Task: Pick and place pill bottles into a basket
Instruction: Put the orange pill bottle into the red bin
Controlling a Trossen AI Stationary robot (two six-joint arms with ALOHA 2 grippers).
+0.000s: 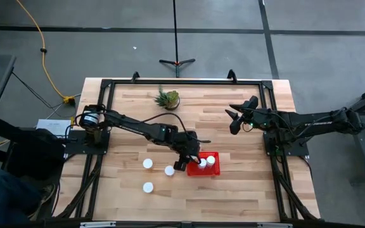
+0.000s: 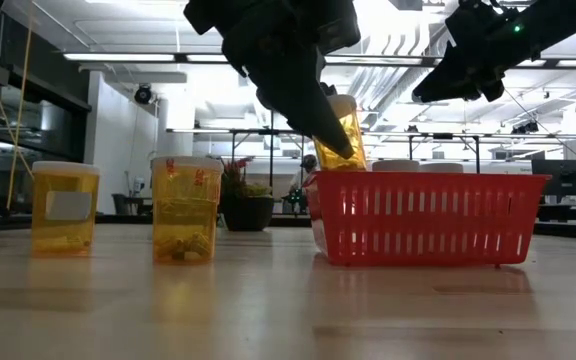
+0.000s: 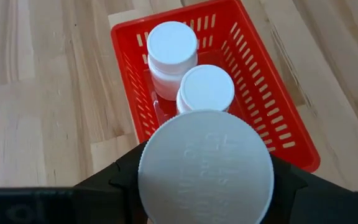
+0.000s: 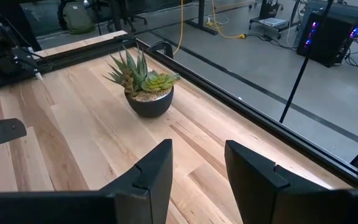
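- Lettering: the cap of the pill bottle (image 3: 205,167) in my left tool (image 3: 205,186) carries raised writing, too faint to read.
- My left tool is clamped on this bottle, above the near end of the red basket (image 3: 278,118).
- Basket contents: 2 white-capped bottles (image 3: 188,71), upright, side by side.
- On the table (image 1: 246,190): 3 more bottles (image 1: 154,172) left of the basket, well apart.
- My right tool (image 4: 197,171) hangs part-open, holding nothing, near a potted plant (image 4: 143,84).
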